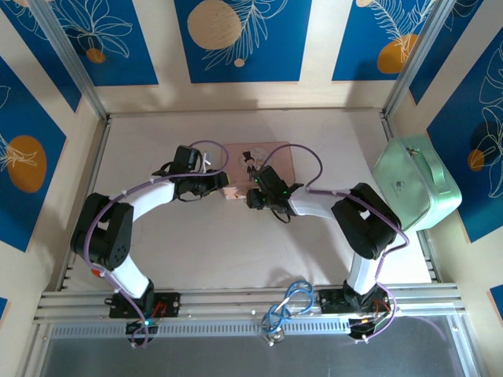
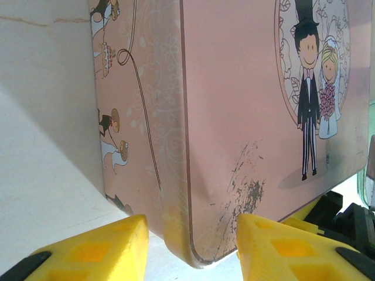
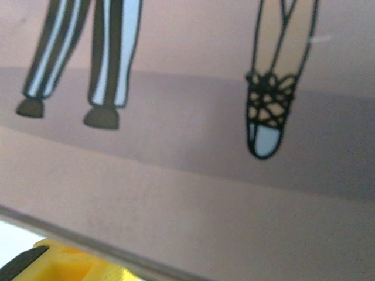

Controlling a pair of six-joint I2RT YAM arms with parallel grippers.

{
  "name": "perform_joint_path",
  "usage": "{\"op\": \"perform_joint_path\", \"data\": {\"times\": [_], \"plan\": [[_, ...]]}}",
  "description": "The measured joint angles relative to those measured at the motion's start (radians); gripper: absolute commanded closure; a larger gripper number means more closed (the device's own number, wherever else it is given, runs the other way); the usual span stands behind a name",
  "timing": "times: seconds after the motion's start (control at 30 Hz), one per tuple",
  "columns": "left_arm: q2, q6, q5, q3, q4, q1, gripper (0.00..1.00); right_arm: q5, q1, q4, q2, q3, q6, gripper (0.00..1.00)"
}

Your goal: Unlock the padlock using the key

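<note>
Pink tin, printed with a cartoon bride and groom, makes up the box (image 1: pixel 275 157) lying flat on the pale tabletop (image 1: pixel 236 243), and both pairs of jaws are at it.

The left arm (image 1: pixel 118 228) curls in from the left, and the left jaws meet the box at its near left corner. In the left wrist view the two yellow fingers (image 2: pixel 88 254) stand apart with that rounded corner of the box (image 2: pixel 234 117) reaching down into the gap between them. The side wall with its row of small figures lies towards the left finger. The lid, with a scuffed patch just above the right finger, lies towards the right one. The bare tabletop (image 2: pixel 41 117) is further left of the left finger. Whether these fingers press on the tin or merely straddle it, I cannot tell.

The right arm (image 1: pixel 361 220) bends in from the right, and the right jaws sit at the box's near edge, just right of the left jaws. From the right wrist camera the lid (image 3: pixel 193 175) is very close and blurred, showing the groom's striped trouser legs and the bride's laced shoe. A bit of one yellow finger (image 3: pixel 58 263) pokes out under the lid's edge at the lower left. I cannot tell whether these jaws are released or clenched.

I cannot tell where the padlock lies relative to either pair of jaws.

Well to the right of the right jaws, a mint-green case (image 1: pixel 413 184) rests by the side wall.
</note>
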Motion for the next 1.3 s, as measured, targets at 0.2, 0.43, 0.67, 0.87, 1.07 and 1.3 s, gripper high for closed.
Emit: {"op": "perform_joint_path", "data": {"times": [0.2, 0.43, 0.67, 0.87, 1.07, 1.3], "plan": [[0.000, 0.000, 0.007, 0.000, 0.000, 0.000, 0.58, 0.004, 0.000, -0.024, 0.016, 0.026, 0.003, 0.64], [0.000, 0.000, 0.007, 0.000, 0.000, 0.002, 0.59, 0.029, 0.011, -0.123, 0.031, 0.089, 0.038, 0.75], [0.000, 0.000, 0.006, 0.000, 0.000, 0.004, 0.59, 0.076, 0.041, -0.310, 0.087, 0.230, 0.104, 0.76], [0.000, 0.001, 0.007, 0.000, 0.000, 0.006, 0.59, 0.087, 0.067, -0.351, 0.082, 0.229, 0.136, 0.55], [0.000, 0.001, 0.008, 0.000, 0.000, 0.006, 0.59, 0.057, 0.065, -0.260, -0.017, 0.103, 0.113, 0.47], [0.000, 0.001, 0.018, 0.000, 0.000, 0.008, 0.59, -0.040, 0.006, -0.064, -0.047, -0.018, 0.090, 0.53]]}}
